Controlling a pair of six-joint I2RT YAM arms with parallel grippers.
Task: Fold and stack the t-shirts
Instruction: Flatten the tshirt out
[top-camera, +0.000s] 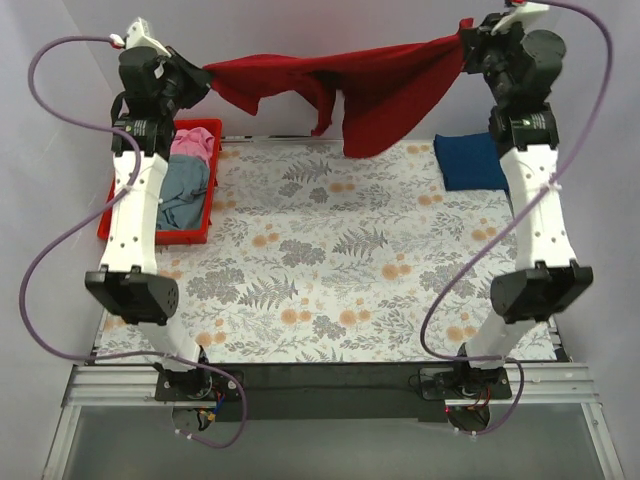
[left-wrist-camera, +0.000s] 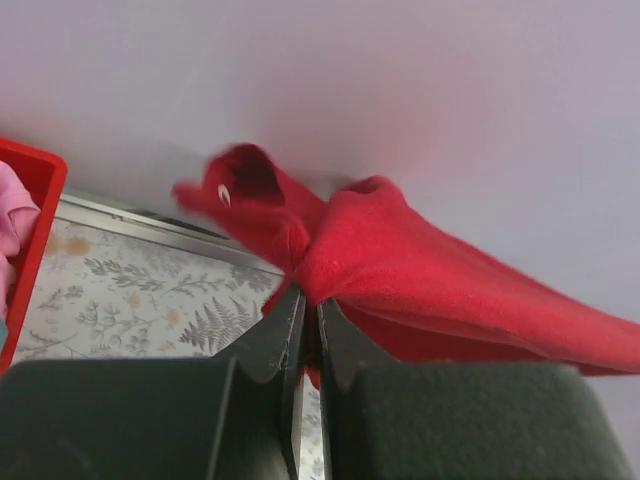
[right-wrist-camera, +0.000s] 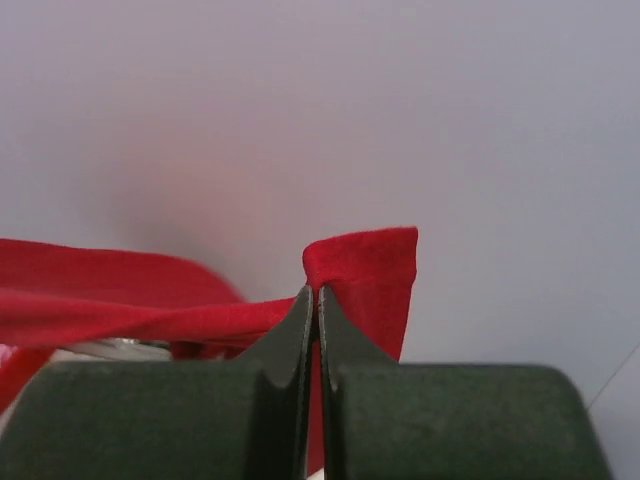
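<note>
While it hung over the far edge of the floral counter (top-camera: 330, 260), the dark red t-shirt (top-camera: 385, 85) sagged stretched between the two arms; the red basket (top-camera: 185, 236) at the left held the pink t-shirt (top-camera: 195, 142) and the grey-blue t-shirt (top-camera: 188, 192); the folded navy t-shirt (top-camera: 470, 160) sat far right; the left jaws and right jaws were each pinched tight on a bunched edge of red cloth. Spreading looked to be the step in hand; next, lowering it flat would call for both arms moving together, cloth taut.

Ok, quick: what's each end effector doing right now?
Left end effector: closed, holding the dark red t-shirt.
Right end effector: closed, holding the same shirt's other end.
</note>
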